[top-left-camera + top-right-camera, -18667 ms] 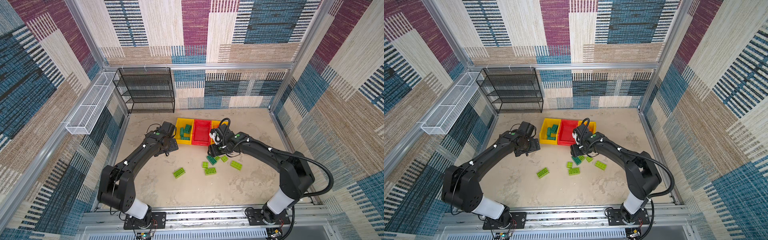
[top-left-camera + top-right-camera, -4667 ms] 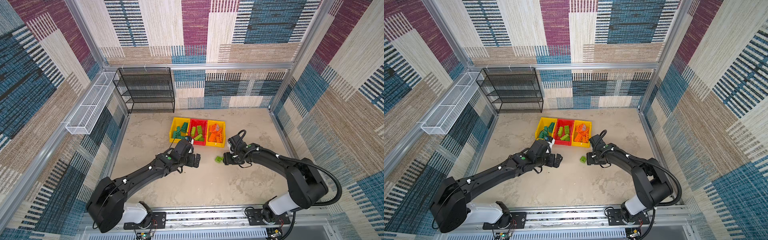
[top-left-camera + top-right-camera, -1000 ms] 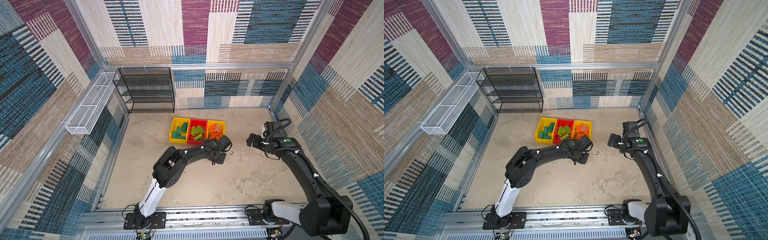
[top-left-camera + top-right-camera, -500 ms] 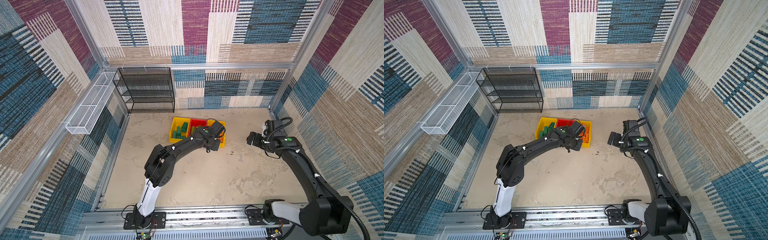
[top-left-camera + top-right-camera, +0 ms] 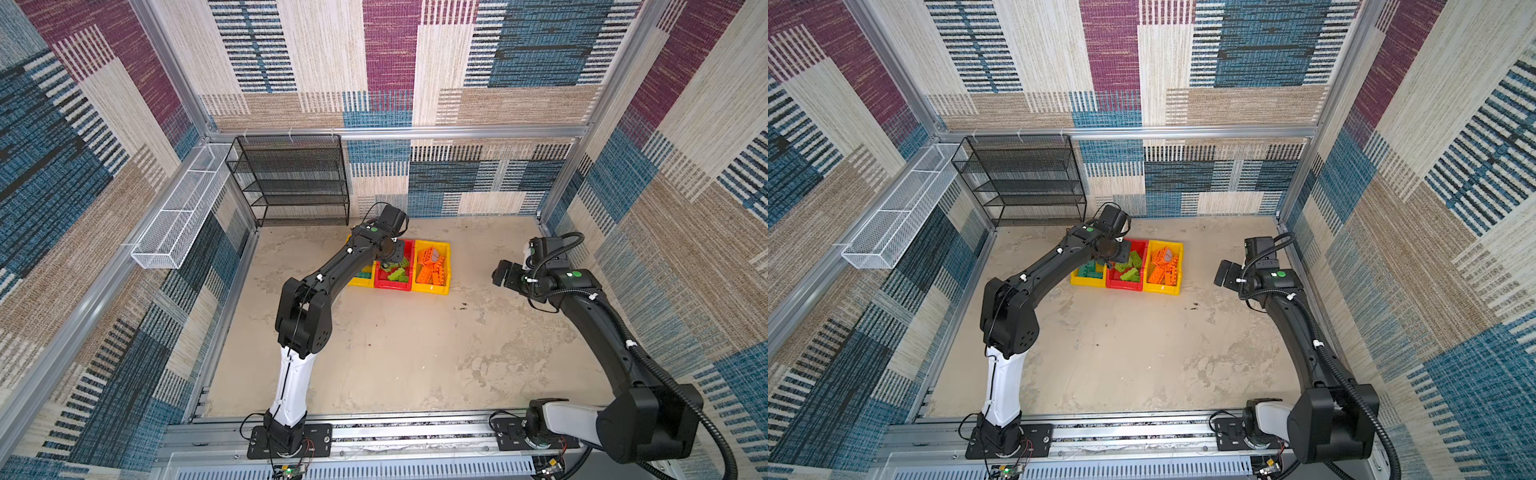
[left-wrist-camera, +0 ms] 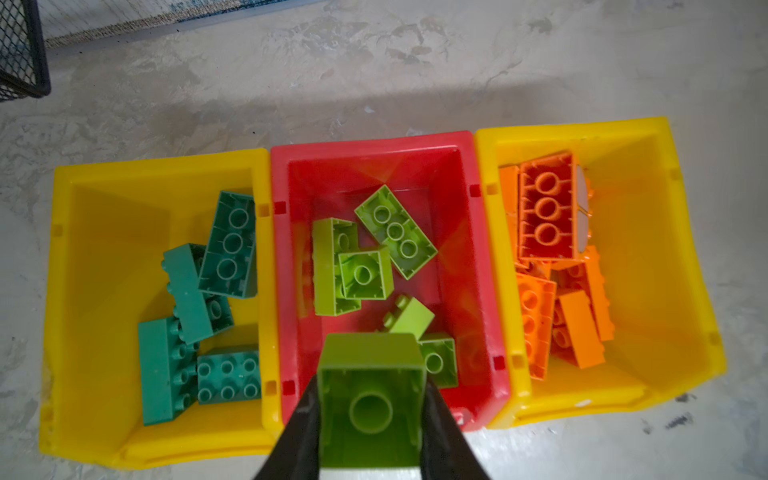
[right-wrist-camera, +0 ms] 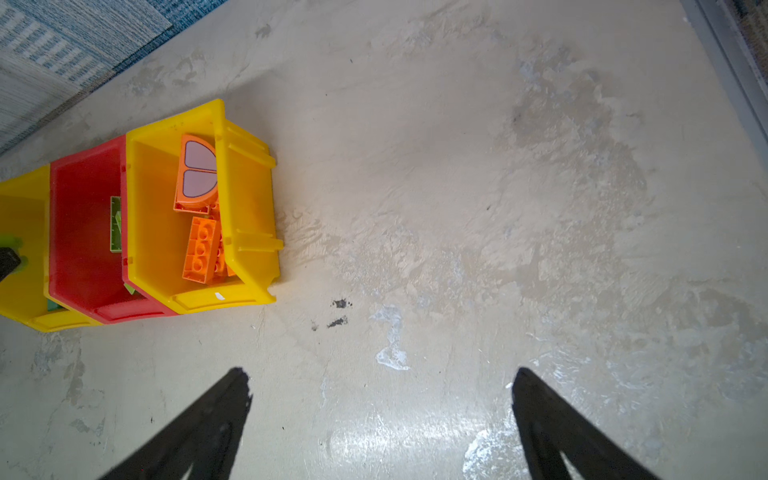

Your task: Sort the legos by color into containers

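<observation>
Left gripper pinches a lime brick directly over the red bin, looks drop-ready; right gripper gapes empty at 3 o'clock.

Left arm stretched forward, left pincer clamped; right arm bent, right pincer spread wide.

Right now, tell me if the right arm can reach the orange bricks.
Probably yes: the right gripper is open, empty, and only bare floor separates it from the orange bricks.
</observation>
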Robot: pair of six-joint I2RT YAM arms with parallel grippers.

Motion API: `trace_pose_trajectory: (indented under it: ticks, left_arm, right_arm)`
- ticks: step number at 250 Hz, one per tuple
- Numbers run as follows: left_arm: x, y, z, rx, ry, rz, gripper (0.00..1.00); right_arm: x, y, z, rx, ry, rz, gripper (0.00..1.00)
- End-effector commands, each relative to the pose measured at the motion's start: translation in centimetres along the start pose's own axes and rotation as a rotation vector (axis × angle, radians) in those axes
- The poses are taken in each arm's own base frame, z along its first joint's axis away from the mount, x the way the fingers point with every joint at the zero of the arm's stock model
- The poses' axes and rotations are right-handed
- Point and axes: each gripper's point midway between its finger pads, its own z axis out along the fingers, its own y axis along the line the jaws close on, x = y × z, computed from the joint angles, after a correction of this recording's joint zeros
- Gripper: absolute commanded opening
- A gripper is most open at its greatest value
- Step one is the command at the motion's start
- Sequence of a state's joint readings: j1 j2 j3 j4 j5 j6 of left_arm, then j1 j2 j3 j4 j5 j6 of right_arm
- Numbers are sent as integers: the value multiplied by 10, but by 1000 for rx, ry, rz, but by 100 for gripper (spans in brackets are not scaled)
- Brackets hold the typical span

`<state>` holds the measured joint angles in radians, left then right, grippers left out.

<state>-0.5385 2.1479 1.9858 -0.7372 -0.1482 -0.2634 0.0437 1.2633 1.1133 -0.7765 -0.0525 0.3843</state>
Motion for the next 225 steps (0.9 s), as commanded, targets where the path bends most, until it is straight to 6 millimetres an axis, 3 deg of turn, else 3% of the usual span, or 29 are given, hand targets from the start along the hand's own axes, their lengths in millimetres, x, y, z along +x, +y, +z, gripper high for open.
trace_pose_trajectory:
  ticks: [1,17,38,73,110,150,181,225]
  left_arm:
    - [-9,-4,6,41,-12,24,23]
    - [-13,-5,14,56,-12,25,27]
    - [-19,-9,27,85,-12,27,47]
    - [-35,-8,39,97,-20,17,100]
    - [-53,3,17,64,-82,14,99]
    - [-47,31,-27,-7,-153,-7,98]
    - [-23,66,-70,-97,-243,-45,98]
    - [44,120,-118,-248,-333,-113,98]
  right_arm:
    - [-10,3,1,-4,-28,22,100]
    - [-11,3,2,-3,-26,28,100]
    - [-11,5,4,-13,-22,34,100]
    - [-8,12,4,-58,-11,30,100]
    - [-6,11,-1,-75,-53,10,99]
    - [-8,8,-11,-90,-150,-15,100]
    - [-10,3,-16,-88,-242,-60,100]
    - [-4,-4,-10,-99,-372,-184,100]
